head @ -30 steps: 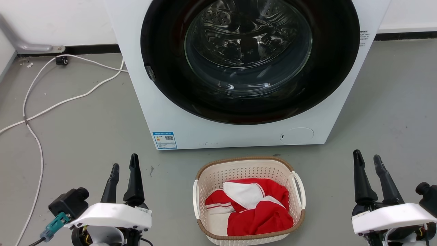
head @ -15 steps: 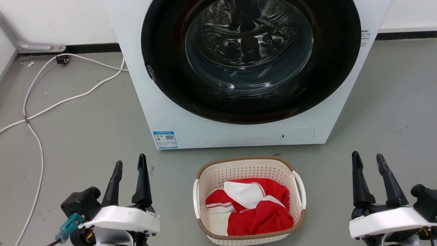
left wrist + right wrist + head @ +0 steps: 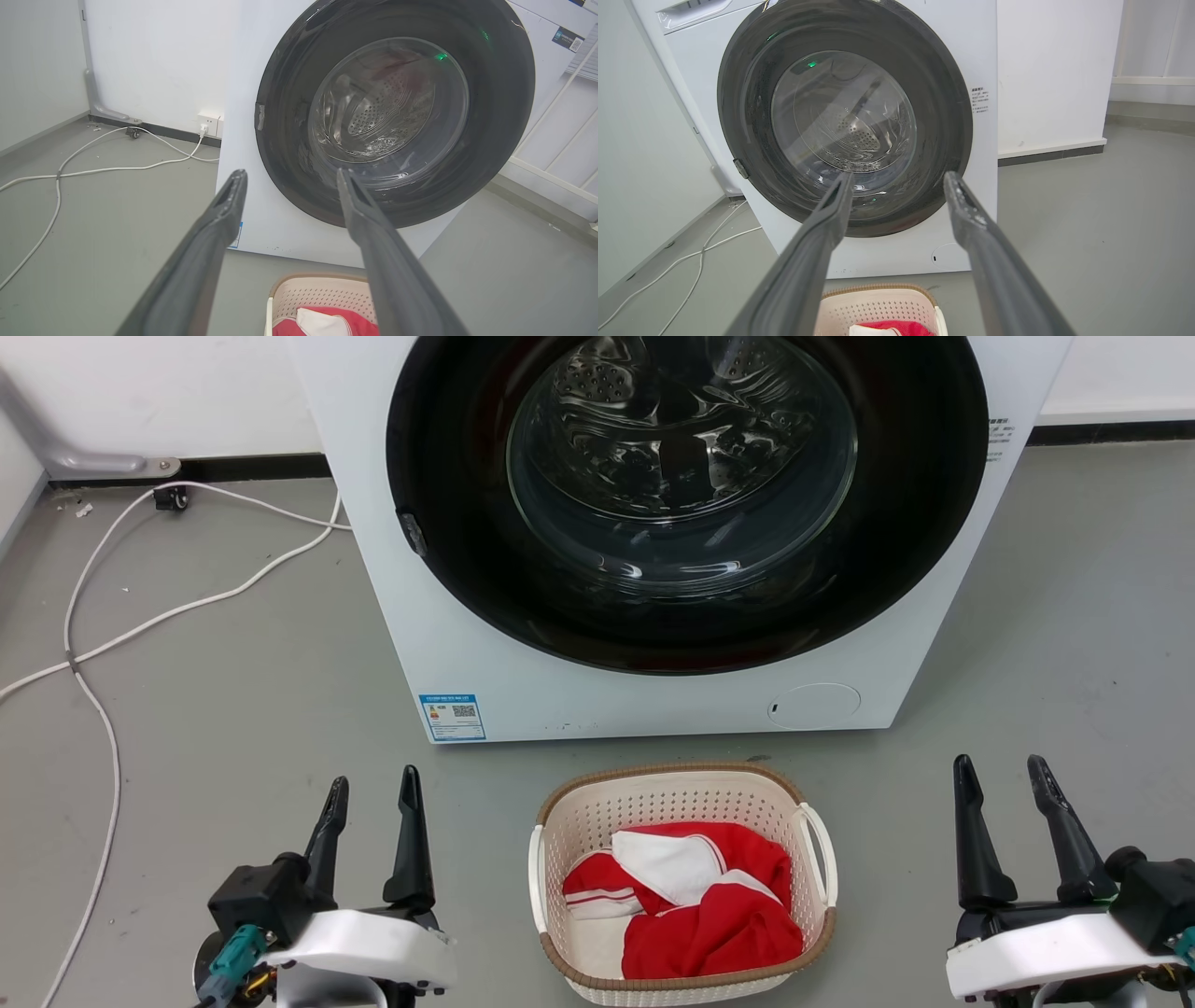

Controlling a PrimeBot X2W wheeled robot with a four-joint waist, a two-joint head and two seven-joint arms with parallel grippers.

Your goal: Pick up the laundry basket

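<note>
Laundry basket sits just in front of the washer, looks like stiff, light plastic with only some red-and-white clothes inside, so I'd hook its two side handles, with the left gripper and right gripper both spread wide, empty, farther back from the washer.

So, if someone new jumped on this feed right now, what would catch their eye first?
The big white washer with its dark round glass door dominates the top of the head view. Just in front of it on the grey floor sits the laundry basket, holding red and white clothes. The left gripper and right gripper flank it, both open, touching nothing.
</note>
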